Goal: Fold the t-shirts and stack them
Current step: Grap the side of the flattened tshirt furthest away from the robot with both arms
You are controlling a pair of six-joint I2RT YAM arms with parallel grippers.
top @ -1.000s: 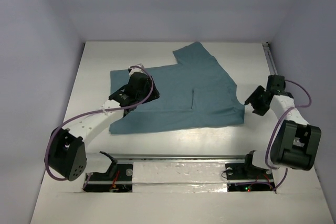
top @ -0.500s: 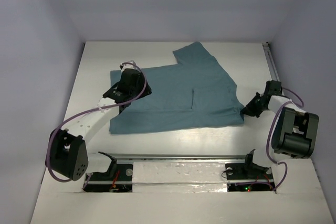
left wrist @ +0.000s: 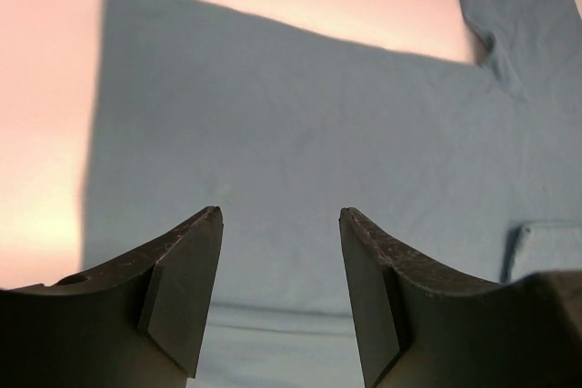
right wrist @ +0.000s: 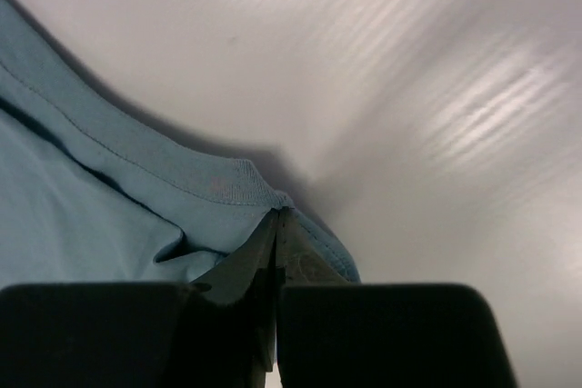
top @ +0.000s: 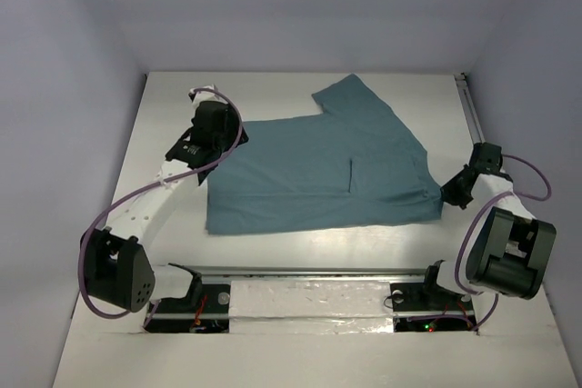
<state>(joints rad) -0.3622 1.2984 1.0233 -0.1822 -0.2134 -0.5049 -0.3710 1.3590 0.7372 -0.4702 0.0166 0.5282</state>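
The right jaws are pinched shut on the collar end of the t-shirt (right wrist: 91, 206), with bare worktop (right wrist: 409, 88) ahead of them. The left jaws stand apart (nothing between them), the shirt spread flat ahead; its near edge is hidden behind them.

Soft even light, pink cast in left wrist view, streaky glare on table (right wrist: 473, 106)
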